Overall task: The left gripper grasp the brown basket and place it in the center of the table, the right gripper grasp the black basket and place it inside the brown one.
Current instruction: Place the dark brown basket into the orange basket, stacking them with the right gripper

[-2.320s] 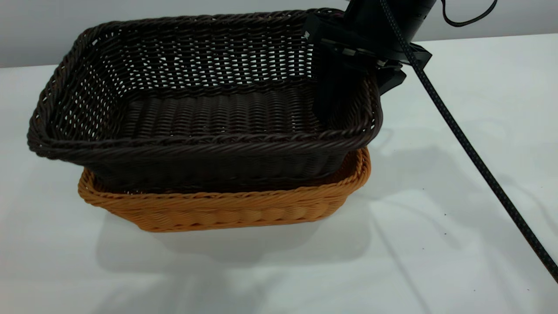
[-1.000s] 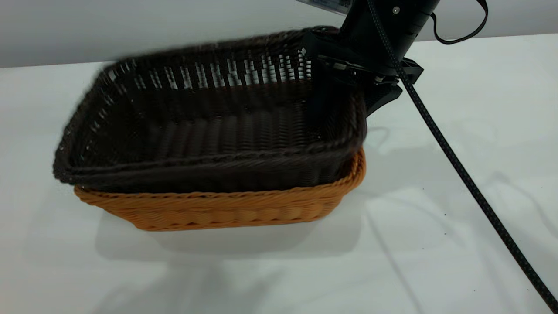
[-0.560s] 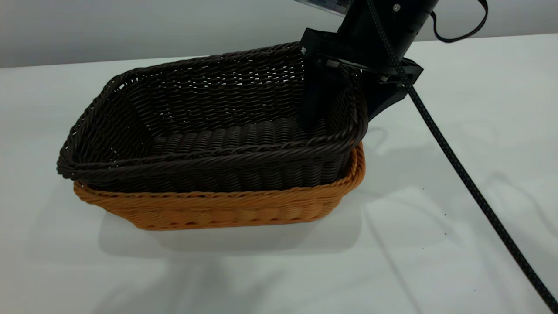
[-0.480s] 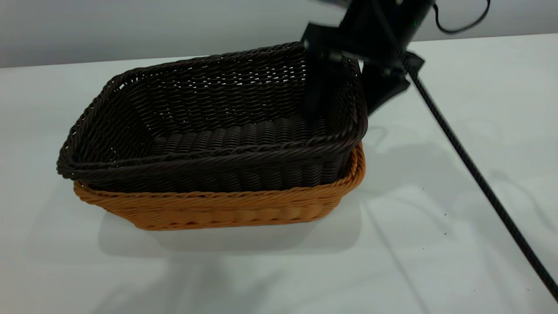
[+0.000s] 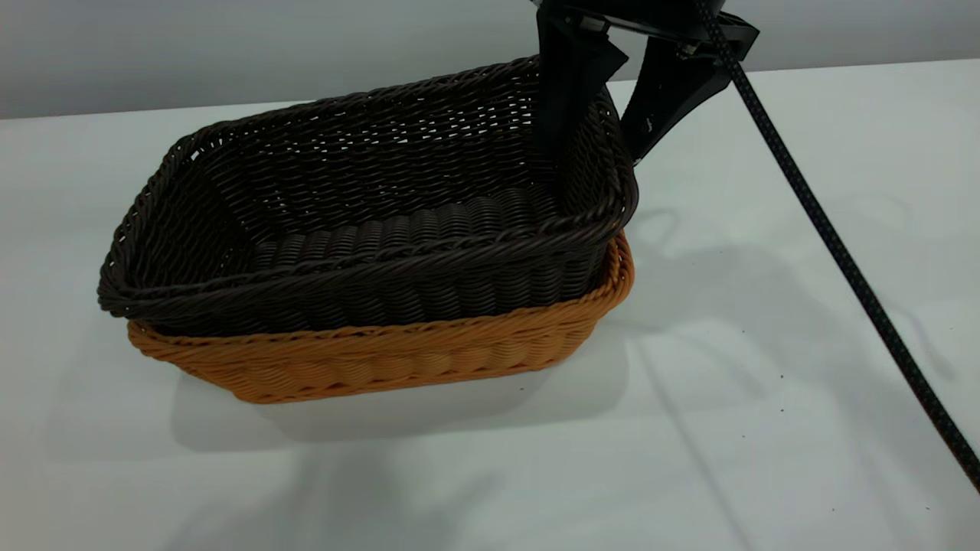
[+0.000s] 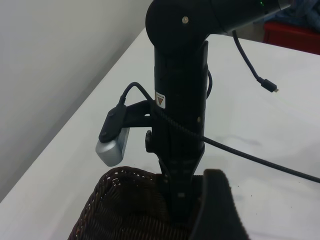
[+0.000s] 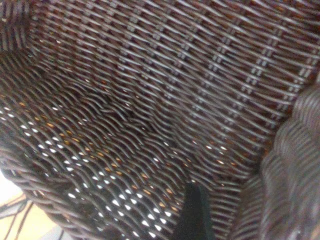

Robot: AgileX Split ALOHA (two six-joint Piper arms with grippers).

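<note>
your right gripper (image 5: 601, 157) straddles the black basket (image 5: 367, 207) wall with fingers spread wide; that basket sits nested in the brown basket (image 5: 398, 360).

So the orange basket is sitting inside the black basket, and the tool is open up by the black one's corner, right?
Not quite. It is the other way round: the black basket sits inside the brown basket, as the exterior view shows. The rest holds: the right tool is open at the black basket's corner, one finger inside the wall and one outside.
</note>
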